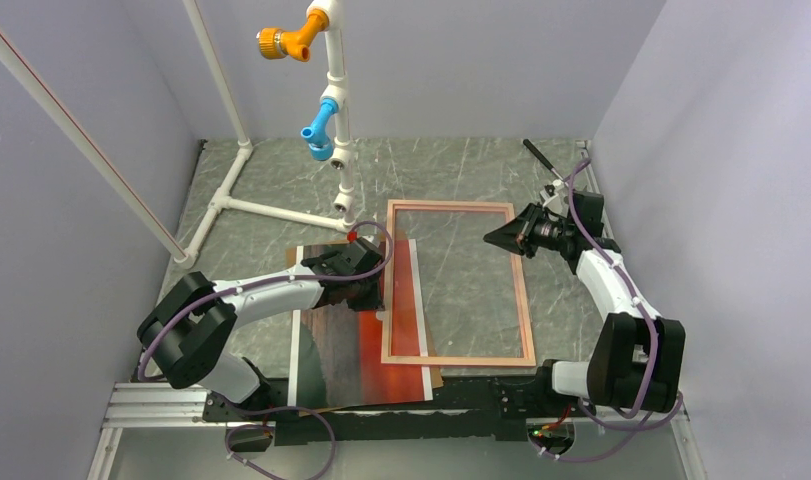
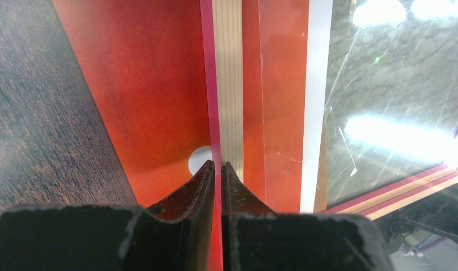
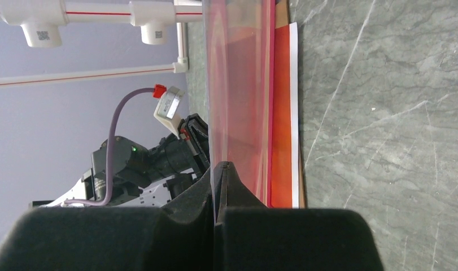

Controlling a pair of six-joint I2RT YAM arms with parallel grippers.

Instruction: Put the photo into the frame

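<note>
While the frame (image 1: pixel 524 300) lies with its pale wooden back turned up on the grey marble counter (image 1: pixel 281 170), we see that the two arms reach to it from opposite sides. The left claw (image 2: pixel 217 165) is almost pressed together. The pink outer edge of the frame's left rail sits in the narrow slit between its fingertips, so it pinches this rail about in the middle of its length. The right claw (image 3: pixel 219 165) is pressed together well above the frame's opening, inside the right rim. In the right wrist view the pane comes out from between the fingertips and shows its pink underside, which appears lifted off the counter on this side. The photo (image 1: pixel 351 350) lies flat, picture side up, mostly to the left of the frame. Its dark water part is outside, while a strip of orange sky with the white margin goes under the left rail and shows through the pane. The small white sun (image 2: pixel 199 161) is just beside the tip of the left claw. Under the photo we notice a brown board (image 3: pixel 282 11), of which only thin edges show. A white pipe stand (image 1: pixel 336 110) with an orange and a blue fitting rises at the far side of the counter, well apart from the right claw.
</note>
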